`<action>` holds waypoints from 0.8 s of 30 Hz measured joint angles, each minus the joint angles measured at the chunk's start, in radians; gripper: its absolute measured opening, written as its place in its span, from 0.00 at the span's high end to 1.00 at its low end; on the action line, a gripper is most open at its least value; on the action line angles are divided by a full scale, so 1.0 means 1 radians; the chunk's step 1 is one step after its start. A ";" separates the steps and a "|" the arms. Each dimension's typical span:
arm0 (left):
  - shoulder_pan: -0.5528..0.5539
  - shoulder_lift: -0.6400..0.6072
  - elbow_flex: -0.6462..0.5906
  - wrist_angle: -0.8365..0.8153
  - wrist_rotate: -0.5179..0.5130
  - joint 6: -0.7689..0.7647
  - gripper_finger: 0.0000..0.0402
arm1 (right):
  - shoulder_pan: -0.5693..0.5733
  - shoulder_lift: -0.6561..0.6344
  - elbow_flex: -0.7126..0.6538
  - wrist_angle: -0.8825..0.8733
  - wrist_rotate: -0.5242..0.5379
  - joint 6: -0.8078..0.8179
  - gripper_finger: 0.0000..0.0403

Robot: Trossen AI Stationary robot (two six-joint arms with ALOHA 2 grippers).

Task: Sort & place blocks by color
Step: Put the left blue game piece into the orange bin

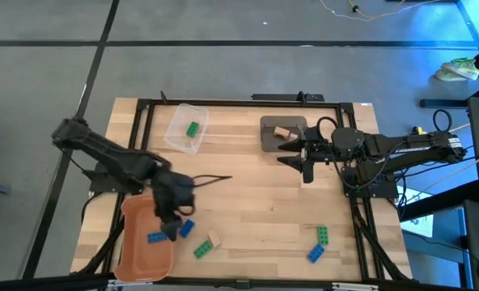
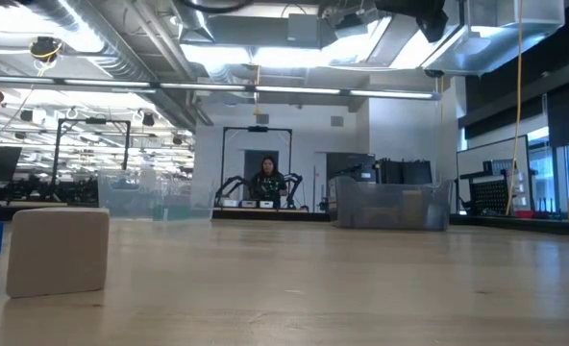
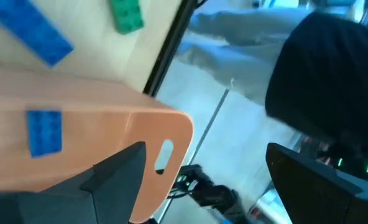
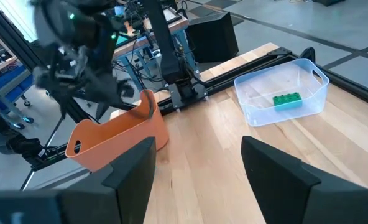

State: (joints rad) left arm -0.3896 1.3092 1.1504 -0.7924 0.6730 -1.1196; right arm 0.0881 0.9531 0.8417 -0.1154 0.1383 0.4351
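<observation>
Two arms work over a pale wooden desk (image 1: 256, 202) framed in black rails. The left end effector (image 1: 173, 225) hangs over the right rim of the orange bin (image 1: 138, 255), fingers spread wide and empty; one blue block (image 1: 155, 238) lies in the bin just beside it. Right next to the bin on the desk sit another blue block (image 1: 186, 229), a green block (image 1: 201, 251) and a tan block (image 1: 214, 239). The right end effector (image 1: 307, 166) hovers just in front of the grey bin (image 1: 270, 137), which holds a tan block (image 1: 282, 132); its fingers stand apart with nothing between them. A green block (image 1: 192, 128) rests in the clear bin (image 1: 177, 139) at the far left. Well apart from both arms, near the right front corner, lie a green block (image 1: 323, 234) and a blue block (image 1: 315, 254), close together.

From desk height, a tan block (image 2: 58, 251) looms large at the left, and beyond the desk a workshop opens up with ceiling lights, shelving and a person (image 2: 267, 182) seated far off. The overhead view shows little of that room, only grey floor, cables, a person's leg and shoe, and some equipment at the right edge. The left wrist camera shows the bin's handle slot; the right wrist camera looks across to the orange and clear bins.
</observation>
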 joint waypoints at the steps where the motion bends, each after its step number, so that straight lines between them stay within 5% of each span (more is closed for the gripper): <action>1: 0.010 0.046 0.032 -0.030 0.017 0.044 0.20 | 0.000 0.000 0.000 -0.001 0.000 0.000 0.41; 6: 0.073 0.252 0.231 -0.248 0.014 0.292 0.20 | 0.000 0.000 0.000 -0.006 0.000 0.000 0.41; 13: 0.159 0.444 0.465 -0.441 -0.309 0.567 0.31 | 0.000 0.000 0.000 -0.024 0.000 0.001 0.41; 18: 0.154 0.538 0.478 -0.548 -0.421 0.617 0.60 | 0.000 0.000 0.000 -0.042 0.000 0.001 0.41; 22: 0.139 0.603 0.425 -0.556 -0.389 0.642 0.93 | 0.000 0.000 0.000 -0.048 0.000 -0.002 0.41; 24: 0.139 0.642 0.403 -0.558 -0.339 0.660 0.97 | 0.000 0.000 0.000 -0.048 0.000 -0.008 0.41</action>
State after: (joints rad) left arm -0.2504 1.9516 1.5533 -1.3507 0.3341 -0.4597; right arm 0.0880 0.9531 0.8417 -0.1635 0.1383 0.4274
